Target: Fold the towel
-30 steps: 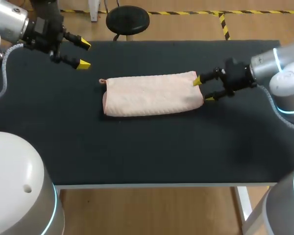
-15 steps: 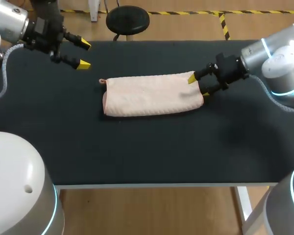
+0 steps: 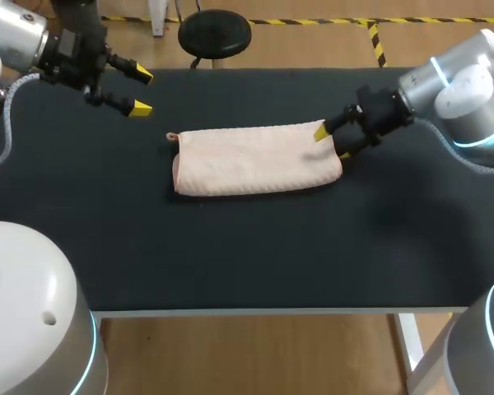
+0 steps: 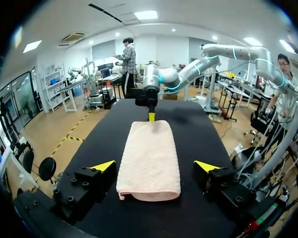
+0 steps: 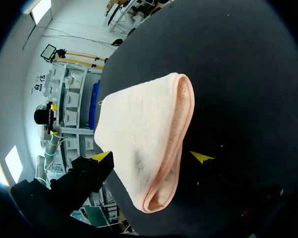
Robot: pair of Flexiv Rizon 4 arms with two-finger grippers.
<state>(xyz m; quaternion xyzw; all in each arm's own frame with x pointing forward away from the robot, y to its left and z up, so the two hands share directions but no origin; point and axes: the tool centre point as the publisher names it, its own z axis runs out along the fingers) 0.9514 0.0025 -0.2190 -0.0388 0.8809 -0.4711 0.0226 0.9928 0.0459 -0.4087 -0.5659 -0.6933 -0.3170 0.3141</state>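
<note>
The black counter (image 3: 230, 263) carries the folded pink towel (image 3: 255, 160), lying flat near its middle. The right claw (image 3: 332, 143) sits at the towel's right end, released, its fingers spread with that end between them. The left claw (image 3: 140, 90) hangs released over the far left corner, well apart.

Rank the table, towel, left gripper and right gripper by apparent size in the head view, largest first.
1. table, by far the largest
2. towel
3. left gripper and right gripper: they look about alike, so no ranking between them; both are much smaller than the towel.
</note>
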